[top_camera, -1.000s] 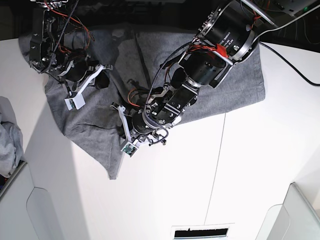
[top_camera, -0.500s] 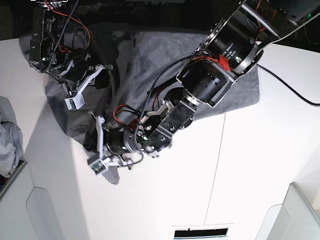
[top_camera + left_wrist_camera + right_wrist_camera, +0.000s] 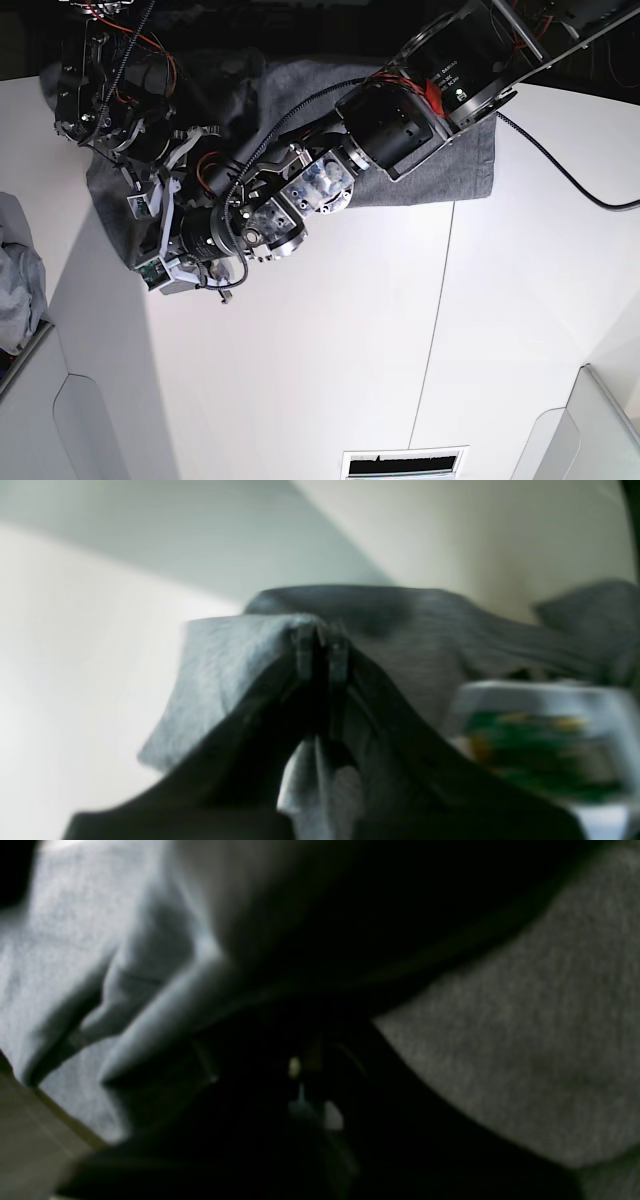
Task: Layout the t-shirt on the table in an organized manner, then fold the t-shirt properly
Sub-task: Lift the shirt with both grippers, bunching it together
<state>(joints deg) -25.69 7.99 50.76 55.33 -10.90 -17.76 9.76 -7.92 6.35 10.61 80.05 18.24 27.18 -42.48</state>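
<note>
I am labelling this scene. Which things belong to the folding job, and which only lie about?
Job:
- t-shirt
- table
- left gripper, shut on the t-shirt

Lying about:
- paler cloth bundle
- grey bins

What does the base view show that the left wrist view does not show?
Only the base view shows both arms, the shirt's far right edge, the thin seam in the table, and a paler cloth bundle at the left. Only the left wrist view shows the left gripper shut on a fold. Both show the grey t-shirt on the white table.
</note>
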